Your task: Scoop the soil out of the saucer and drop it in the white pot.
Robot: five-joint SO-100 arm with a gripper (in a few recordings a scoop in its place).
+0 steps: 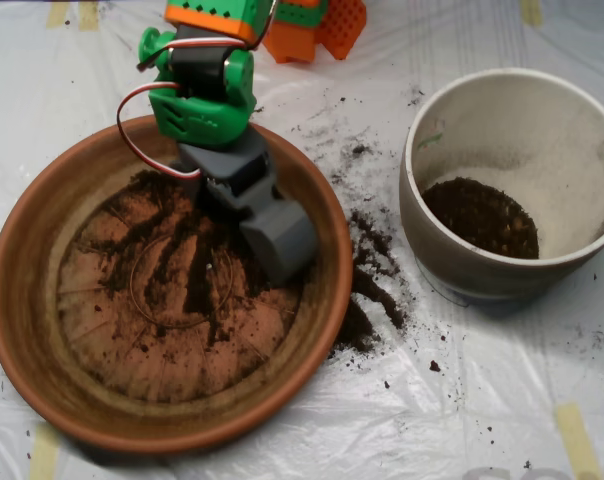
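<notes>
Scoop (272, 240) low in saucer (42, 330), near right rim; spread or pressed together, cannot tell.
Best dragged through soil (197, 285) toward centre, then lifted level toward white pot (432, 235).

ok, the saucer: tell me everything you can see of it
The saucer is a large round shallow terracotta-orange dish, clay by the look, with a thick rim and radial ridges on its base. It sits flat on the plastic-covered table, left of the white pot and apart from it. Thin streaks of soil remain on its base, densest at upper centre, where the grey scoop reaches down inside. More soil lies spilled outside its right rim.
</notes>
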